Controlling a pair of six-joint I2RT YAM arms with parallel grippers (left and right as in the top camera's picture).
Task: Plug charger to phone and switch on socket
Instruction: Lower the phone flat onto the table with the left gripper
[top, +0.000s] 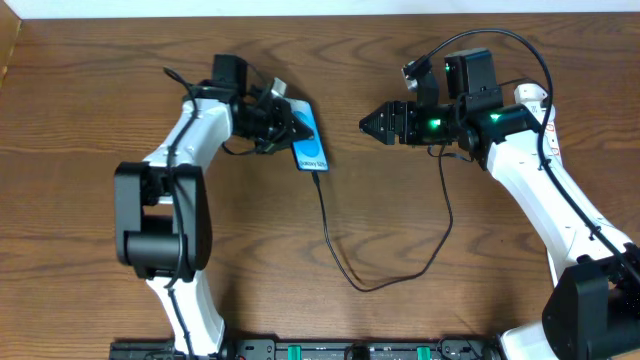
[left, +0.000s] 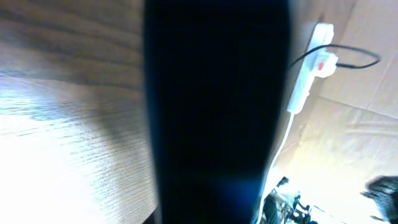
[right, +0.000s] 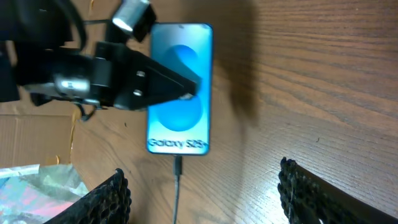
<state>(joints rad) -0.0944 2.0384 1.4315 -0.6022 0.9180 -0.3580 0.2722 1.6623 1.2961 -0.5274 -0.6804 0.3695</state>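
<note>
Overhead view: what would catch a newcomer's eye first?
The bright blue phone, left of centre, with the shut left gripper tip over its screen. The black charger loops from its lower end across the table; the open right gripper faces the phone.

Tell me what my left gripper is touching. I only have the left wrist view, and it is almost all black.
Observer: The left gripper is shut, with its tip on the blue screen of the phone.
Operator: Is the cable plugged in yet?
Observer: Yes. In the right wrist view, the tip of the charger sits in the phone's bottom edge.
Operator: Where is the other arm?
Observer: The right gripper hangs open and empty. It points at the phone but does not touch it.
</note>
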